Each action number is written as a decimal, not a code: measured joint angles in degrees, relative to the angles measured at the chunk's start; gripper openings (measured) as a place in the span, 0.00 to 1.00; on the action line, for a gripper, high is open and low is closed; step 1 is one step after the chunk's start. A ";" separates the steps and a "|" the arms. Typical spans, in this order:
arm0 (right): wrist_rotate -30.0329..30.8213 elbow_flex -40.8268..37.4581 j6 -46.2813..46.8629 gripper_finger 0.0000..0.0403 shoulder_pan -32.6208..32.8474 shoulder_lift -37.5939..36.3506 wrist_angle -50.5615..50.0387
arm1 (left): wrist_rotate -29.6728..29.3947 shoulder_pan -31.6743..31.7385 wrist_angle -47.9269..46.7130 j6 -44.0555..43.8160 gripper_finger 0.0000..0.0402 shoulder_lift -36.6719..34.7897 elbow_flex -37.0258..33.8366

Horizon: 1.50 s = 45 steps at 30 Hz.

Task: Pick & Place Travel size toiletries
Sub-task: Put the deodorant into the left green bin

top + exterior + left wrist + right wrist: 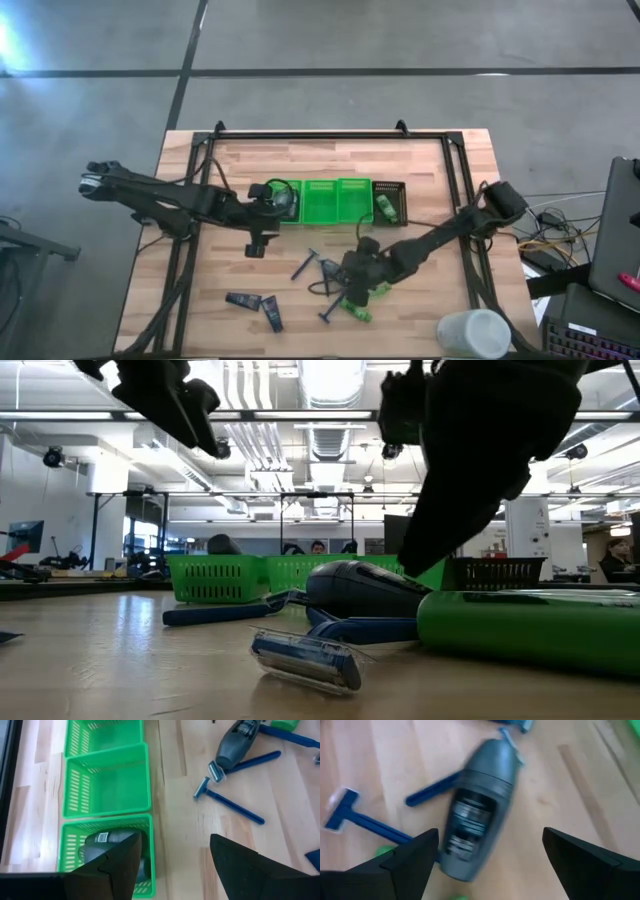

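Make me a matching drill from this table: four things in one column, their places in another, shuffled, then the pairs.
Things:
1. grey bottle
2. second grey bottle
3. green mini bottle
4. two dark tubes

Places:
A. in the black bin
B. on the wood between the open fingers of the right end effector
C. in an end compartment of the green tray, by the left end effector
D. on bare table near the front edge

Pairs: 1-B, 2-C, 3-A, 4-D

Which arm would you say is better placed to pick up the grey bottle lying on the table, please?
The right arm, probably. Its open claw hovers directly over the grey bottle among the razors. The left claw, also open, sits by the green tray, farther off.
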 joint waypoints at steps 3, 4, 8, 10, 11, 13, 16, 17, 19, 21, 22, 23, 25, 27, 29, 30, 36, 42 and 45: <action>0.35 2.67 0.99 0.89 0.04 2.70 -0.82 | 0.00 0.02 -0.20 0.19 0.60 -0.46 -1.07; 0.46 3.51 1.75 0.89 -0.02 3.41 -1.27 | 0.00 0.02 -0.20 0.21 0.60 -0.46 -1.35; 1.01 5.75 5.32 0.88 -0.29 7.21 -3.76 | 0.04 0.02 0.21 0.28 0.60 -0.20 -1.95; 1.86 6.35 6.31 0.87 -0.40 9.38 -3.46 | 0.04 0.02 0.14 0.70 0.60 -0.20 -2.77; 1.95 6.87 6.44 0.86 -0.44 10.11 -3.34 | 0.06 0.02 0.44 1.13 0.60 -0.21 -3.28; 2.16 7.90 6.43 0.82 -0.46 11.79 -3.62 | 0.65 0.09 1.39 1.30 0.60 -0.35 -4.58; 2.20 9.52 6.15 0.74 -0.56 12.66 -4.25 | 6.02 0.22 4.23 -0.09 0.60 -0.21 -6.65; 2.31 10.06 5.55 0.70 -0.70 12.57 -4.53 | 7.21 0.22 5.35 -0.36 0.60 -0.08 -7.32; 2.40 10.88 4.43 0.61 -1.03 12.39 -4.89 | 7.68 0.09 8.26 -0.40 0.60 -0.03 -8.73; 2.57 11.30 3.65 0.52 -1.48 11.77 -5.76 | 7.83 0.07 10.65 -0.39 0.60 -0.32 -9.90; 2.62 11.36 3.22 0.49 -1.85 11.61 -6.17 | 8.00 0.07 11.43 -0.41 0.60 -0.38 -10.29; 2.62 11.52 2.90 0.48 -2.25 11.34 -6.34 | 8.28 0.07 12.32 -0.55 0.60 -0.55 -10.63; 2.61 11.93 1.73 0.48 -2.85 10.87 -6.36 | 9.15 0.07 12.97 -1.30 0.60 -0.62 -10.93; 2.23 12.95 0.96 0.48 -3.53 10.68 -6.50 | 10.57 -0.08 14.42 -2.77 0.60 -0.62 -11.10; 1.41 14.62 0.81 0.48 -4.17 10.70 -7.37 | 12.53 -0.74 16.67 -2.80 0.60 -0.69 -11.72; 1.13 15.68 0.85 0.48 -4.41 10.70 -7.80 | 13.21 -1.42 17.34 -1.72 0.60 -0.74 -11.94; -5.76 23.18 1.94 0.48 -6.04 9.18 -8.60 | 12.66 -8.95 17.98 5.39 0.61 -4.14 -13.33; -14.36 30.73 2.61 0.48 -8.74 8.58 -10.92 | -11.56 -19.26 22.05 25.22 0.67 -7.31 -13.80; -14.46 34.44 1.22 0.48 -11.03 8.58 -11.68 | -13.34 -19.08 23.32 31.02 0.68 -7.79 -14.24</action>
